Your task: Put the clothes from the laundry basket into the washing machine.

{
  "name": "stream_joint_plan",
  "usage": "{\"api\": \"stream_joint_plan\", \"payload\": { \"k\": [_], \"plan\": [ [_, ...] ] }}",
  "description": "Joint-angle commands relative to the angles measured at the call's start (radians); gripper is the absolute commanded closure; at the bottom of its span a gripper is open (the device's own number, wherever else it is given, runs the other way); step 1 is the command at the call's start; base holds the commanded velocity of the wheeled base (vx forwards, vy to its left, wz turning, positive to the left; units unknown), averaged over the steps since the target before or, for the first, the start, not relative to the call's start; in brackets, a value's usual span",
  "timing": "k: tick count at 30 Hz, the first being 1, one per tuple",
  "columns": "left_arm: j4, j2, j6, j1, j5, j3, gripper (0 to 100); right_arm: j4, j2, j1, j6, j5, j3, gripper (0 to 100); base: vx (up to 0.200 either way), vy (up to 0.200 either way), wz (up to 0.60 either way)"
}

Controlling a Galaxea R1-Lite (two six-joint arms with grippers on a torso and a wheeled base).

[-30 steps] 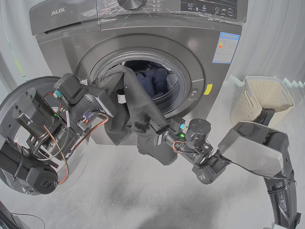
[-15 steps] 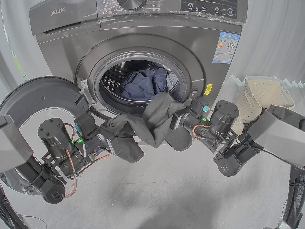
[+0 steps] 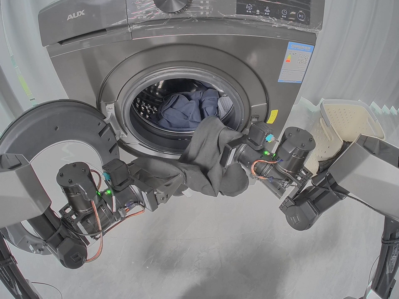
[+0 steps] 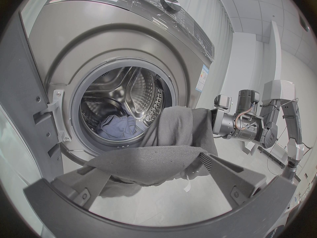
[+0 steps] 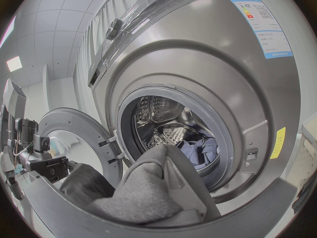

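Note:
A dark grey garment [image 3: 205,162] hangs in front of the washing machine [image 3: 257,59], just below its open drum mouth, stretched between both grippers. My left gripper [image 3: 171,186] is low, below the left of the drum mouth. It is open, and one end of the garment [image 4: 148,162] lies draped across its spread fingers. My right gripper [image 3: 226,156] is at the lower right rim of the drum mouth, shut on the other end, with its fingers buried in the bunched cloth [image 5: 148,189]. Blue clothes [image 3: 187,109] lie inside the drum.
The round door [image 3: 54,125] stands swung open to the left, just behind my left arm. A cream perforated laundry basket [image 3: 349,121] sits on the floor at the right of the machine, behind my right arm. Bare grey floor lies in front.
The left arm came down from the drum mouth, pulling the garment out and down, while the right arm rose. In the last half second the left gripper opened and the cloth now lies across its fingers.

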Motion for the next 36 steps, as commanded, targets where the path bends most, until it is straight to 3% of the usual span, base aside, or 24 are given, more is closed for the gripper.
{"api": "stream_joint_plan", "payload": {
  "k": [1,8,12,15,20,27,32,36],
  "plan": [
    [0.000,0.007,0.002,-0.003,0.001,0.006,0,0.004,-0.003,0.002,0.000,0.000,-0.008,100,0.000,0.000,0.00],
    [-0.002,0.033,0.019,-0.026,-0.009,0.059,0,0.019,0.000,0.004,0.000,-0.025,-0.042,100,0.000,0.000,0.00],
    [0.000,0.047,0.045,-0.028,-0.050,0.100,0,0.025,-0.002,0.005,0.000,-0.025,-0.050,100,0.000,0.000,0.00],
    [-0.002,0.049,0.095,-0.032,-0.122,0.171,0,0.027,0.000,0.005,0.000,-0.025,-0.051,100,0.000,0.000,0.00],
    [-0.002,0.079,0.129,-0.041,-0.173,0.197,0,0.016,0.003,0.010,0.007,-0.025,-0.044,100,0.000,0.000,0.00],
    [-0.003,0.099,0.114,-0.043,-0.156,0.112,0,-0.001,-0.005,0.044,0.018,-0.026,0.018,100,0.000,0.000,0.00],
    [-0.003,0.165,0.109,-0.068,-0.093,-0.012,0,-0.001,-0.012,0.064,0.018,-0.026,0.036,100,0.000,0.000,0.00],
    [-0.003,0.228,0.083,-0.087,-0.059,-0.122,0,0.000,-0.017,0.090,0.018,-0.028,0.036,100,0.000,0.000,0.00]
  ]
}}
